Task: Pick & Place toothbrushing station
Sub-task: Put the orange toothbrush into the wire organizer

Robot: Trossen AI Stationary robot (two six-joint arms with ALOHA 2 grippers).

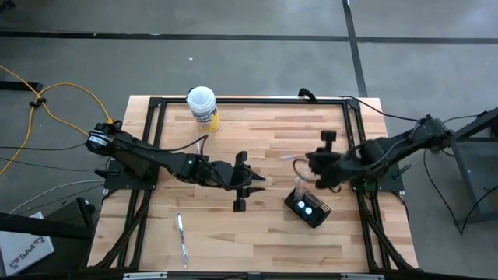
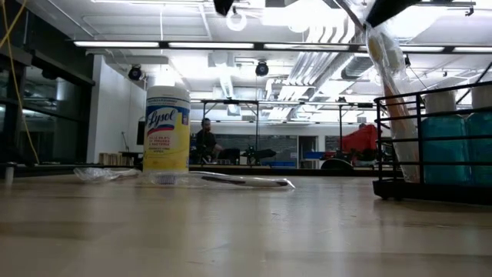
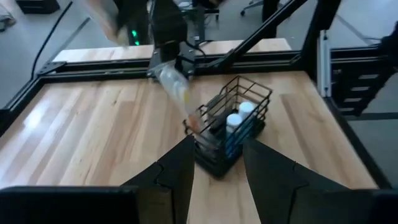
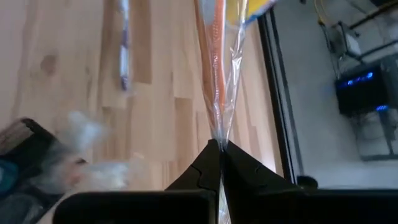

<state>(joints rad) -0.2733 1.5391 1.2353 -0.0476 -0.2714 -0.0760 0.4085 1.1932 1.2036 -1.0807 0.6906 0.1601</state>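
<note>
the station (image 1: 308, 208), a black wire holder, is seen on the desk (image 1: 257, 148) toward its right side, with two white-capped items inside. the right gripper (image 4: 219, 144) is held just above it, fingers clamped on a wrapped toothbrush (image 4: 219, 74) whose far end sticks out to the left. the left gripper (image 1: 253, 185) hovers mid-desk, fingers apart and empty. a canister (image 1: 202, 106) stands at the far edge; another wrapped brush (image 1: 181, 237) lies near the front.

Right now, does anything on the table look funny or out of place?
One wrapped toothbrush lies loose on the table, far from the black wire holder. The right gripper pinches another wrapped toothbrush by its plastic wrapper, and it sticks out to the left.
</note>
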